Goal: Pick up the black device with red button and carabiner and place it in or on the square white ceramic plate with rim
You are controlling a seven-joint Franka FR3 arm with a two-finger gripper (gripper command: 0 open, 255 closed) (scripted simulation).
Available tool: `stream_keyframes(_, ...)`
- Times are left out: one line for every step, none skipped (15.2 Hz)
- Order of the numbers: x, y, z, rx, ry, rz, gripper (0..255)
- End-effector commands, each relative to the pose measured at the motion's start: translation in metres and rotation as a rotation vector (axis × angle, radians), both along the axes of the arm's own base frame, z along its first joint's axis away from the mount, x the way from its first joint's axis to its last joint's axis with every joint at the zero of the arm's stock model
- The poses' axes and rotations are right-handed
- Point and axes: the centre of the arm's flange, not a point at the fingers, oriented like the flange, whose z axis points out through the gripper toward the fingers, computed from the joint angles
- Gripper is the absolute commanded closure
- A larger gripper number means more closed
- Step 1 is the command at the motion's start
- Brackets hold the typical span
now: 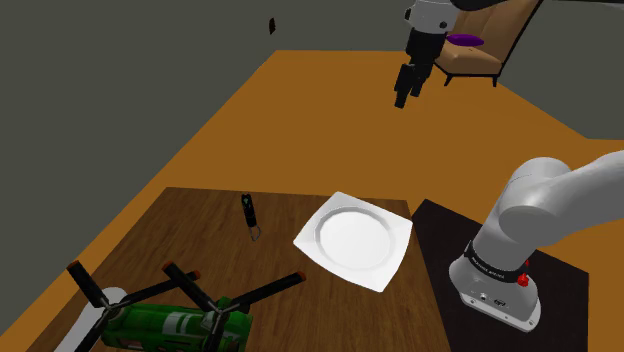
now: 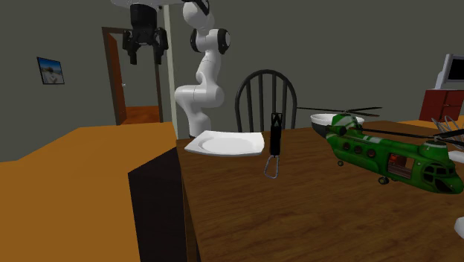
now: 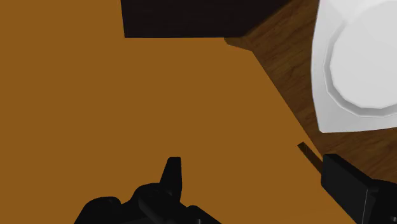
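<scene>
The hand (image 1: 405, 88) hangs high over the orange floor, well apart from the bench (image 1: 180, 225); its fingers (image 3: 173, 170) stand wide and hold nothing. The black device (image 1: 249, 212) stands upright on the wooden bench, near the square white plate (image 1: 396, 236) but not touching it, on the shoulder view's left of the plate; its carabiner end points down. A green toy helicopter (image 1: 170, 322) sits at the bench's near edge in the shoulder view.
</scene>
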Motion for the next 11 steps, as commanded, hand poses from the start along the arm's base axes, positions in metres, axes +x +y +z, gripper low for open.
stream_keyframes(0.000, 0.000, 0.000, 0.000, 0.000, 0.000, 0)
stream_keyframes(0.005, 0.012, -0.003, 0.000, 0.002, 0.005, 0)
stream_keyframes(0.011, 0.023, -0.006, 0.000, 0.005, 0.010, 0)
stream_keyframes(0.016, 0.035, -0.009, 0.001, 0.007, 0.015, 0)
stream_keyframes(0.022, 0.047, -0.012, 0.001, 0.009, 0.021, 0)
stream_keyframes(0.027, 0.059, -0.015, 0.001, 0.011, 0.026, 0)
stream_keyframes(0.032, 0.070, -0.018, 0.001, 0.014, 0.031, 0)
stream_keyframes(0.037, 0.082, -0.022, 0.001, 0.016, 0.036, 0)
stream_keyframes(0.042, 0.094, -0.025, 0.001, 0.018, 0.041, 0)
stream_keyframes(0.047, 0.106, -0.028, 0.002, 0.021, 0.046, 0)
stream_keyframes(0.052, 0.118, -0.031, 0.002, 0.023, 0.051, 0)
